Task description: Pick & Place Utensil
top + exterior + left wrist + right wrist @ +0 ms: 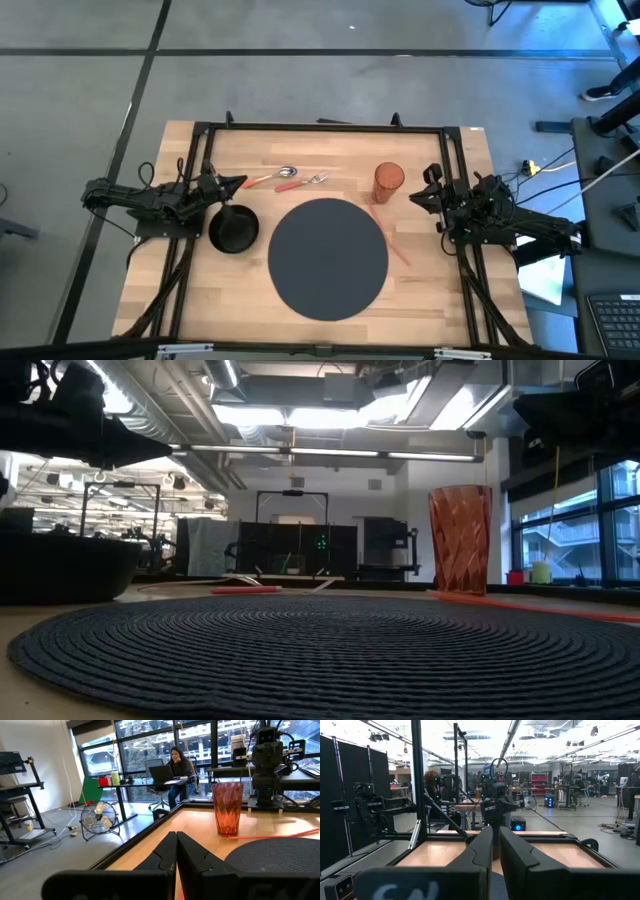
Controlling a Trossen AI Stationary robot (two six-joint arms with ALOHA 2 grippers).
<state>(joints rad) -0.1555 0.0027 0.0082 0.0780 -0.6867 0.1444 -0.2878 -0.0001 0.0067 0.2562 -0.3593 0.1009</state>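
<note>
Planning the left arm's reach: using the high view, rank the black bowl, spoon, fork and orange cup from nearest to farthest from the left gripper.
From the left gripper:
1. Spoon, on its right.
2. Black bowl, just below it.
3. Fork, past the spoon.
4. Orange cup, near the right gripper.

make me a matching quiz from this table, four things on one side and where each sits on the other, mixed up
Things:
1. placemat
2. cup
3. bowl
4. spoon

Places, as seen in the high view:
A. by the left gripper, at the mat's left edge
B. middle of the table, round and dark grey
C. near the far edge, beside the fork
D. upright near the right gripper, past the mat's upper right

Pairs: 1-B, 2-D, 3-A, 4-C
</note>
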